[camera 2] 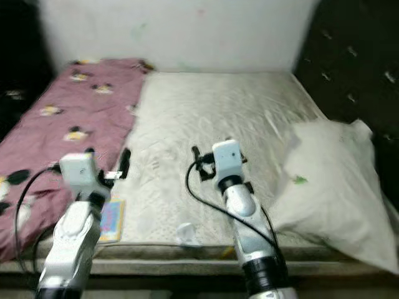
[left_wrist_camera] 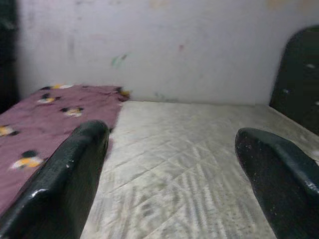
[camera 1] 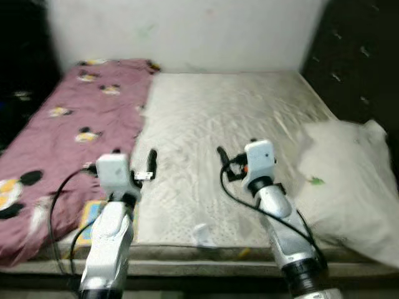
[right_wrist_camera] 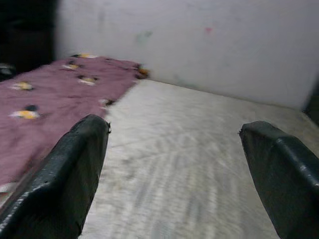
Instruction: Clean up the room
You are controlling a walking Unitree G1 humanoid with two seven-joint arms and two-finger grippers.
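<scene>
Right, on the far left a maroon sheet (camera 1: 75, 118) with a cartoon-mouse print lies spread along the left side of the bed, reaching from the white wall (camera 1: 187, 31) down to the near edge, where it bunches up. Just at that near edge, beside the sheet, a small colourful booklet (camera 2: 112, 219) lies flat on the bare mattress (camera 1: 224, 124), partly behind the left arm in the left eye view.

Moving in, the left gripper (camera 1: 134, 163) is held out above the mattress close to the sheet's border. Its wrist view shows the two black fingers (left_wrist_camera: 65, 184) spread wide apart with nothing between them, just quilted mattress and the wall beyond.

Centre stage, a small pale crumpled thing (camera 1: 201, 233) sits near the front edge of the mattress between the two arms; too blurred to say what it is.

Next, the right gripper (right_wrist_camera: 179, 174) hovers over the middle of the mattress, and its fingers (right_wrist_camera: 70, 174) are likewise parted, holding nothing, pointed toward the wall and the far end of the sheet.

Over on the right, a big white pillow (camera 1: 349, 187) rests on the mattress corner, leaning against the dark tufted headboard (camera 1: 361, 62), with a small green mark on its face.
</scene>
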